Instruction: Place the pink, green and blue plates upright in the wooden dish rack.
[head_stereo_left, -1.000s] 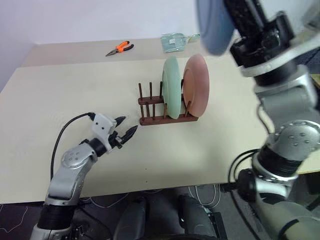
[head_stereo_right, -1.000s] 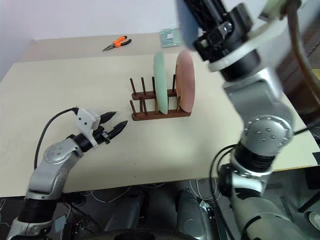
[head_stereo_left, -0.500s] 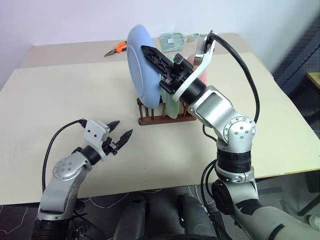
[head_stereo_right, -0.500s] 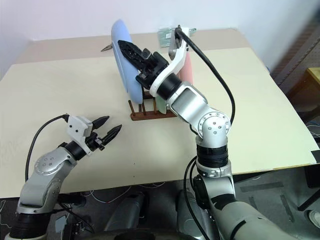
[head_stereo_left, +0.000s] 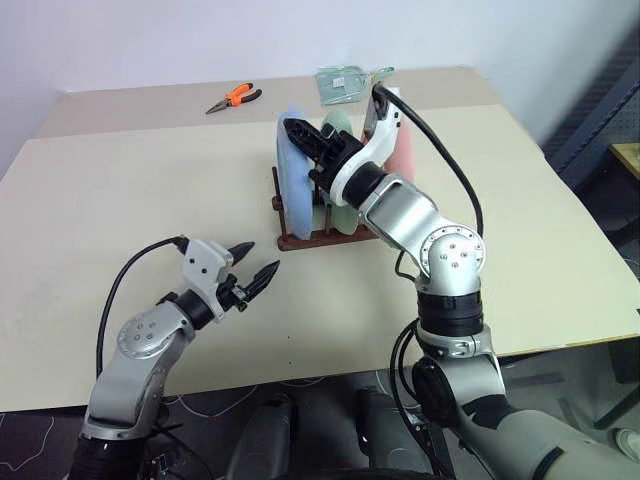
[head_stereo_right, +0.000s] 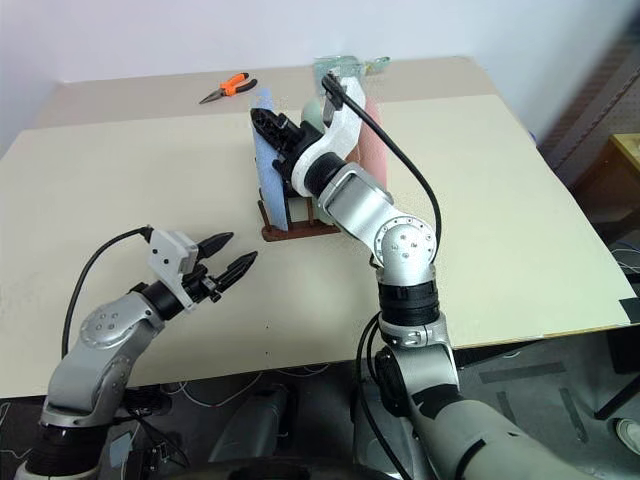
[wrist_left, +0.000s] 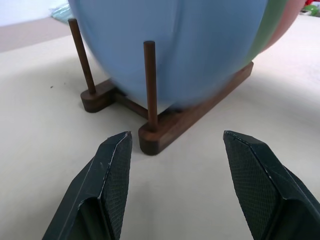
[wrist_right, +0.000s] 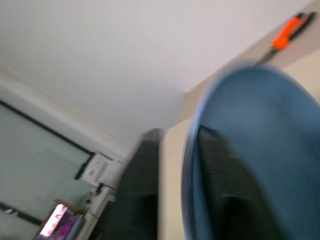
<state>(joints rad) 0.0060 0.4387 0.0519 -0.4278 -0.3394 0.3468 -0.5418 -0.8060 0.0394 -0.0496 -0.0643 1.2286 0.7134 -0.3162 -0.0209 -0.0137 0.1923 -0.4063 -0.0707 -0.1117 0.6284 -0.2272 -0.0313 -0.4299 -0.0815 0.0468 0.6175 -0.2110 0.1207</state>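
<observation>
The blue plate (head_stereo_left: 296, 172) is seen standing on edge in the wooden dish rack (head_stereo_left: 330, 236), at the rack's left end, with the green plate (head_stereo_left: 343, 205) next to it and the pink plate (head_stereo_left: 402, 160) at the right end, so that all three faces are turned along the length of the rack. The rack sits on the table (head_stereo_left: 120, 210) toward its far edge, roughly midway between the left and right edges. The right gripper (head_stereo_left: 306, 140) is placed at the top rim of the blue plate, with one finger on each face of it; in the right wrist view a dark finger (wrist_right: 142, 190) is seen on either side of the rim, and a narrow gap seems to be opening, so the grip is judged to be loosening, though whether the plate is fully let go cannot be told. From this gripper the plate lies directly below, its flat faces upright and crosswise to the rack's rails. The withdrawal is judged to turn on this: the fingers would have to be drawn straight back along the faces, since any sideways pull could tip the plate against the green one. The left gripper (head_stereo_left: 251, 272) is held open and empty around the middle of the table's depth, pointed at the rack's left end but only a short way from it. The right arm is plainly the nearer one.
</observation>
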